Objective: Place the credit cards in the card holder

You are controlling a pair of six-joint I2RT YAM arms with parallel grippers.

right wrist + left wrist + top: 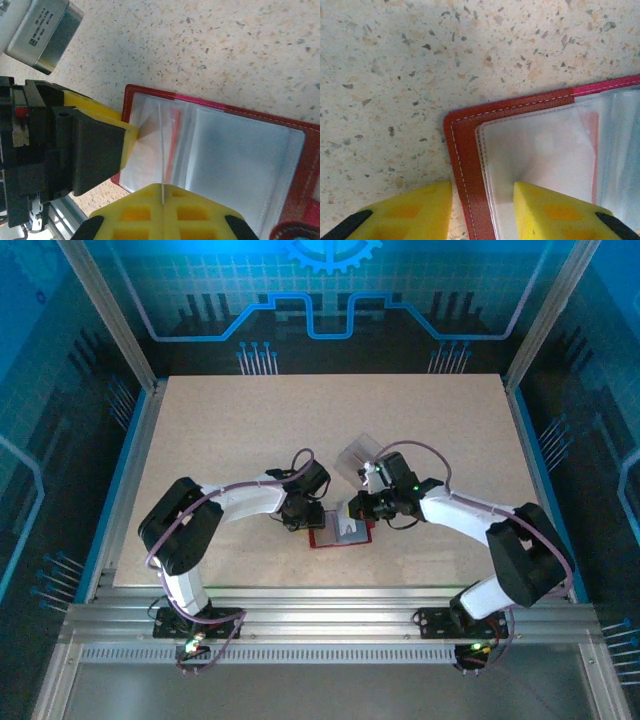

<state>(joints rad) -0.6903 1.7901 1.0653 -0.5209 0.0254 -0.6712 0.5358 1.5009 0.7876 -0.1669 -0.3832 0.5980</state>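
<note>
On the speckled tabletop (250,440), near-centre, we see the card holder (465,150) open, w/ the left gripper (482,192) spread across its left edge, one finger pinning a clear pocket (540,145). Right of that, the right gripper (162,195) is clenched on a credit card (161,145), edge-on over the pockets; it may skid over the plastic or swing the holder, as we've just one corner pinned.

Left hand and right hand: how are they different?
The left hand holds its yellow fingers apart, one over the table and one over the card holder. The right hand has its fingers shut on a thin pale sheet. The left hand is at the card holder's corner, and the right hand is above its clear pockets. Both have yellow fingers.
</note>
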